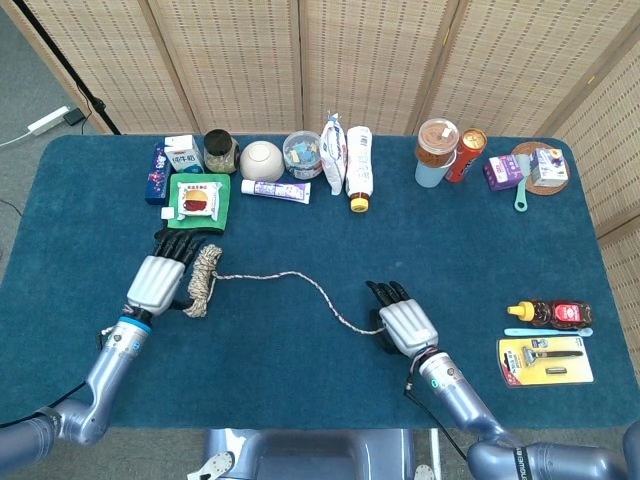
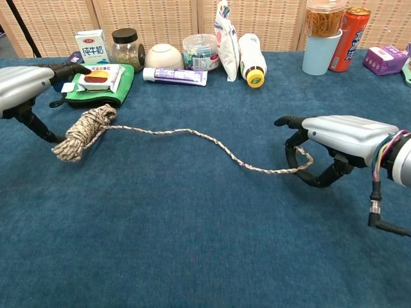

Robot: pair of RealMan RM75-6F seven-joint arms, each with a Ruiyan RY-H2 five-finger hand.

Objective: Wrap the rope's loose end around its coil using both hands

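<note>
My right hand (image 2: 340, 144) rests low over the blue table (image 2: 192, 244) at the near right, palm down, its fingers (image 2: 297, 156) curled around the loose end (image 2: 292, 168) of the rope (image 1: 290, 282); the end loops through them beneath the palm, but whether this hand grips the rope firmly, I cannot tell. In the head view the same hand (image 1: 403, 325) lies right of centre, with the cord running out from under it to the left.

From there the cord crosses the cloth in a shallow wave to the coil (image 2: 82, 131), which lies tilted on the table at the left. My left hand (image 2: 22, 83) sits just beside the coil, largely cut off by the chest view's edge; a dark digit reaches down behind the bundle. In the head view this hand (image 1: 160, 282) lies flat, palm down, touching the coil (image 1: 202, 280) along its left side. Whether it grips the coil or only rests against it, I cannot tell.

At the near right edge lie a razor pack (image 1: 545, 360), a toothbrush (image 1: 548, 331) and a small sauce bottle (image 1: 550, 313).

Just beyond my left hand sits a green cloth (image 1: 199, 200) bearing a wrapped snack. The far row holds a milk carton (image 1: 183, 152), a jar (image 1: 221, 150), a white bowl (image 1: 262, 159), a toothpaste tube (image 1: 276, 190), a clear tub (image 1: 302, 153), a white bottle (image 1: 358, 166), a cup (image 1: 435, 152) and a can (image 1: 467, 153).
</note>
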